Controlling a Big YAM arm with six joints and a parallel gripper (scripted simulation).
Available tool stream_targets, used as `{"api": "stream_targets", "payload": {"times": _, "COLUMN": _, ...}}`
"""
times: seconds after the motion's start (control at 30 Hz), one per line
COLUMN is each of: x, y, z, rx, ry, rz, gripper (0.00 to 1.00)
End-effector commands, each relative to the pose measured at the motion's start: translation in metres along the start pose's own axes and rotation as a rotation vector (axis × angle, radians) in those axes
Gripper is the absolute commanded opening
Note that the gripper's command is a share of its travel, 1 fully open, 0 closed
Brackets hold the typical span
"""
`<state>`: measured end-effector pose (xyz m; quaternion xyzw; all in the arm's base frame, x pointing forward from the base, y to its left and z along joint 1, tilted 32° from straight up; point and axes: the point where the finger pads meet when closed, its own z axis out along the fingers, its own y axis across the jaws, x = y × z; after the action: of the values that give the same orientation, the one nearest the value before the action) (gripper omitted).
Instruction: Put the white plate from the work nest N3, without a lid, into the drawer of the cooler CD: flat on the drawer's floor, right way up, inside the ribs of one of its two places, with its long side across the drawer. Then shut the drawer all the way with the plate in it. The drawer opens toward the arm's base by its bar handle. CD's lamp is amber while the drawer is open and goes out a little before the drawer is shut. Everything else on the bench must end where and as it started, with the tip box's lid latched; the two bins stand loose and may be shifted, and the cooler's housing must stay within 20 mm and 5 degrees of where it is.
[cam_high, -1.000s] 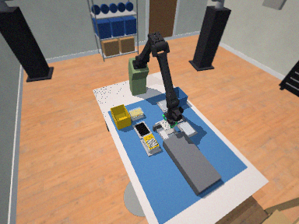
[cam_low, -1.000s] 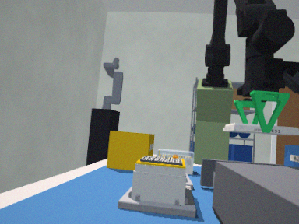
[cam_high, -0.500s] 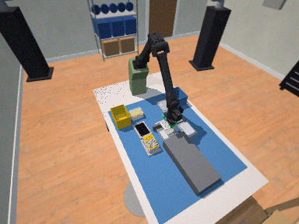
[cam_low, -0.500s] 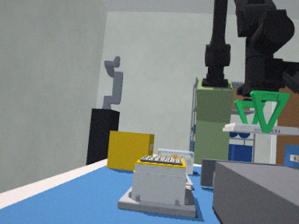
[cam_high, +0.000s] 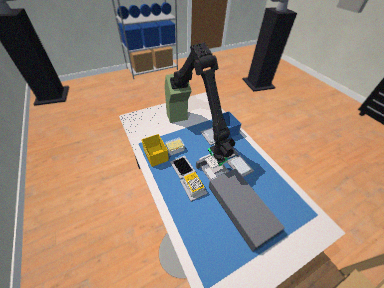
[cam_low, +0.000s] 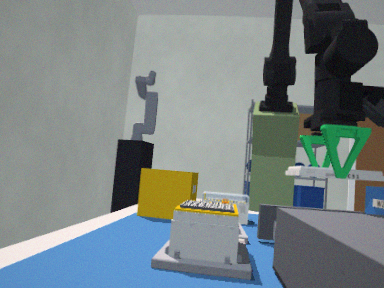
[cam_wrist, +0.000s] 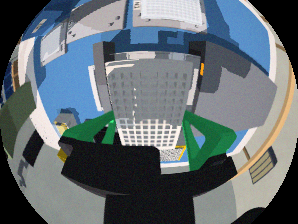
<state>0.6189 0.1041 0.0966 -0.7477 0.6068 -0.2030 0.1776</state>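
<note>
Tight room over the open drawer, open mat to the far sides

We see the fingers (cam_low: 336, 150) clamped on the white plate (cam_low: 320, 173), carrying it level above the drawer (cam_high: 214, 169), with clear air under it in the exterior view. The grey cooler (cam_high: 246, 209) walls off the side away from the arm's base. The tip box (cam_high: 194, 185) and a black plate (cam_high: 181, 164) stand just beside the drawer on one flank, a white plate (cam_high: 241, 165) on the other. The yellow bin (cam_high: 155, 149) and blue bin (cam_high: 231, 121) stand further back. Bare blue mat (cam_high: 210, 235) beside the cooler on the table (cam_high: 145, 120) leaves us passage.
</note>
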Motion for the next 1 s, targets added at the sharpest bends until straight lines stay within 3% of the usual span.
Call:
{"api": "stream_targets", "payload": {"times": 0.0, "x": 0.007, "y": -0.026, "z": 0.000, "rx": 0.048, "ry": 0.003, "rz": -0.002, "gripper": 0.00}}
{"api": "stream_targets", "payload": {"times": 0.97, "x": 0.006, "y": -0.026, "z": 0.034, "rx": 0.046, "ry": 0.002, "rz": -0.004, "gripper": 0.00}}
